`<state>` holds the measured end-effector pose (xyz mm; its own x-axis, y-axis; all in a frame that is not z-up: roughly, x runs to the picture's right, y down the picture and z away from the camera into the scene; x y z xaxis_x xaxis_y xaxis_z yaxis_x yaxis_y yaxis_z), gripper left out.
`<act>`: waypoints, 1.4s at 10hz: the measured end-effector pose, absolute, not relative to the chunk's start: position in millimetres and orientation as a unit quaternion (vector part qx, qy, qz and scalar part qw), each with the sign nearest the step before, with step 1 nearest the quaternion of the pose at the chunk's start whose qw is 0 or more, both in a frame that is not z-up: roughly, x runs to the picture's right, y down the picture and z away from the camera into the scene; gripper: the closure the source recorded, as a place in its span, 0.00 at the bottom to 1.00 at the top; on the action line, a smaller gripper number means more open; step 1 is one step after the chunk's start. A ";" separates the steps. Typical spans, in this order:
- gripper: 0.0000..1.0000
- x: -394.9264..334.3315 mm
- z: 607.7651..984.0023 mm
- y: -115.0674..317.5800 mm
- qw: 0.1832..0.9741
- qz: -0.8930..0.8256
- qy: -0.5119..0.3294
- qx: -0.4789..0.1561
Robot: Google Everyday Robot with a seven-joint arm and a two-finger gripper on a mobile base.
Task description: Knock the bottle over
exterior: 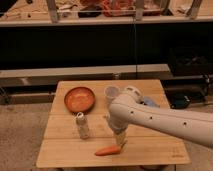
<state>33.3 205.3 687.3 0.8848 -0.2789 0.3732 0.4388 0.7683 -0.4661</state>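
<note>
One upright bottle [82, 125] near, clear of, the end effector [120, 139].

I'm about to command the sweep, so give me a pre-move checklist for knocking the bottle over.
1. Bottle upright, not yet knocked: ok.
2. Gripper well above the table, image-right of the bottle and apart from it: ok.
3. Gap between gripper and bottle shows only bare wood: ok.
4. Carrot lies below the gripper; whether they touch: cannot tell.
5. Cup and bowl stand farther back, off the line to the bottle: ok.
</note>
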 end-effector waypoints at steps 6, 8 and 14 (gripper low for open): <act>0.20 31.8 693.8 211.6 0.925 -0.196 -0.150 -0.287; 0.20 26.4 696.4 212.6 0.923 -0.201 -0.155 -0.289; 0.20 16.7 700.8 213.2 0.919 -0.208 -0.164 -0.291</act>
